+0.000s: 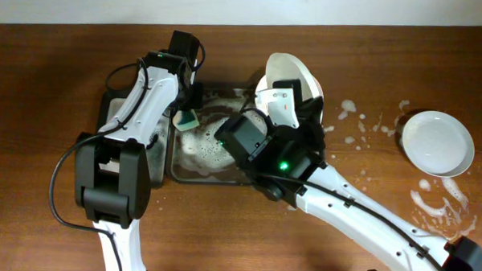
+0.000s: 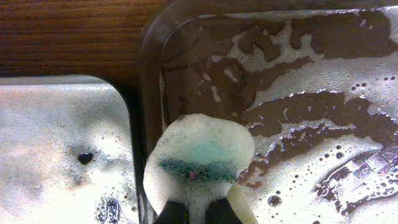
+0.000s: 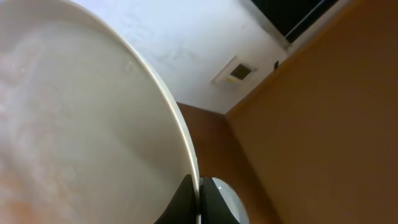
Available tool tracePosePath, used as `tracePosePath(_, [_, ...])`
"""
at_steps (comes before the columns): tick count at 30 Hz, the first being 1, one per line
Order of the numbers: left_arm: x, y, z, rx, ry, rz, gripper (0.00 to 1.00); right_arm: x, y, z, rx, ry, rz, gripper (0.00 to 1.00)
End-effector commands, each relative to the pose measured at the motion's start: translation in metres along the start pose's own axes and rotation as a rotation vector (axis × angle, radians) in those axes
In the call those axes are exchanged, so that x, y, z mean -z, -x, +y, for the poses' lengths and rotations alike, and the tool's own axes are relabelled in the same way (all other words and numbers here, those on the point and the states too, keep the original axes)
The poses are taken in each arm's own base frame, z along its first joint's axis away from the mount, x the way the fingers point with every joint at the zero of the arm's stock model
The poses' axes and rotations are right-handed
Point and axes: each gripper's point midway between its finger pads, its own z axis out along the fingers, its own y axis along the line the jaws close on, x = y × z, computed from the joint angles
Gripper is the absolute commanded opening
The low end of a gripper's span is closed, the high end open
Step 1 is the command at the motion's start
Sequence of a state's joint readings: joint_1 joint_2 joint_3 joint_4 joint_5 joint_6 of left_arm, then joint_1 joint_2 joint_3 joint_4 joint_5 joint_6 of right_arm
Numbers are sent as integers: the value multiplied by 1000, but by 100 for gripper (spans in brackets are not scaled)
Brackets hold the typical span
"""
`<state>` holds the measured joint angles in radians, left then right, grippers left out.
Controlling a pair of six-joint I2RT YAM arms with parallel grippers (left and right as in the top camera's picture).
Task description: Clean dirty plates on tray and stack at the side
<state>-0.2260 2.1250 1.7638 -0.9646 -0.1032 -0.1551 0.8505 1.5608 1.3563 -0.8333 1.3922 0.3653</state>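
Overhead first. Got one white plate (image 1: 287, 71) tipped up on edge over the far right corner of the tray (image 1: 207, 179), pinched at the rim by the right tool (image 1: 281, 95). Also a second plate (image 1: 438, 142) lying flat on the counter (image 1: 372, 52), well apart from the tray, with foam blobs spattered around. Left tool (image 1: 186, 109) clamped on a sponge (image 1: 186, 122) at the tray's left end, just beside the smaller tray (image 1: 107, 107).

Left wrist view: clenched tight on that sponge, all foamy and squashy, right at the tray's left rim. Suds all over the tray floor, so slippery everywhere.

Right wrist view: gripping the white plate by its edge, a finger on either side of the rim. Looks glazed, rigid and breakable, plus greasy-slick under that soap film. Probably light enough for a rim pinch, but likely to swing or slip out of such a thin hold. Better to keep it near upright and set it down gently. Maybe a faint orange tint low on the face, can't tell for sure.

Room-wise: pale wall with a small switch or socket box, tan wall (image 3: 323, 124). Wood counter wet with foam, so expect some skating on touchdown.
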Motion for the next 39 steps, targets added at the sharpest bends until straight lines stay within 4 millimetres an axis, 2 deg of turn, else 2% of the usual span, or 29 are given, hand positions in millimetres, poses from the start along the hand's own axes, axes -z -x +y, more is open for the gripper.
tracePosePath(1, [3,5,-3,14,-16,-13,1,25,22,-20,-44,-129,-118,4])
tracePosePath(3, [3,5,-3,14,-15,-13,0,30,24,-17,-53,-116,-128,4])
tracePosePath(16, [3,5,-3,14,-16,-13,1,30,24,-17,-56,-114,-128,4])
tracePosePath(18, [3,5,-3,14,-16,-13,0,29,22,-12,-53,-83,-117,4])
tracePosePath(20, [3,5,-3,14,-16,-13,0,30,24,-16,-60,-106,-128,4])
tracePosePath(21, [3,5,-3,14,-15,-14,1,35,18,4,-33,9,-103,4])
tracePosePath(22, [3,5,-3,14,-16,-14,1,36,18,3,-20,1,-106,4])
tracePosePath(23, [3,5,-3,14,-16,-13,1,36,22,-11,-25,-75,-131,4])
tracePosePath(24, [3,5,-3,14,-15,-13,0,35,16,8,-23,32,-92,4])
tracePosePath(25, [3,5,-3,14,-16,-13,0,33,7,17,18,88,-58,4])
tracePosePath(26, [3,5,-3,14,-16,-12,0,29,6,14,15,77,-51,4])
tracePosePath(28, [3,5,-3,14,-15,-13,1,36,-21,64,-19,379,107,4])
tracePosePath(31, [3,5,-3,14,-15,-12,1,12,-51,70,-104,441,296,4])
tracePosePath(33, [2,4,-3,14,-15,-9,1,-13,-70,61,-156,373,365,4])
tracePosePath(35, [-1,0,-2,13,-13,1,1,-26,-90,64,-151,333,397,4])
tracePosePath(38, [-1,-1,-2,12,-13,4,1,-42,-127,83,-123,257,376,4])
tracePosePath(39, [-1,-1,-2,12,-13,4,1,-44,-133,86,-120,243,368,4])
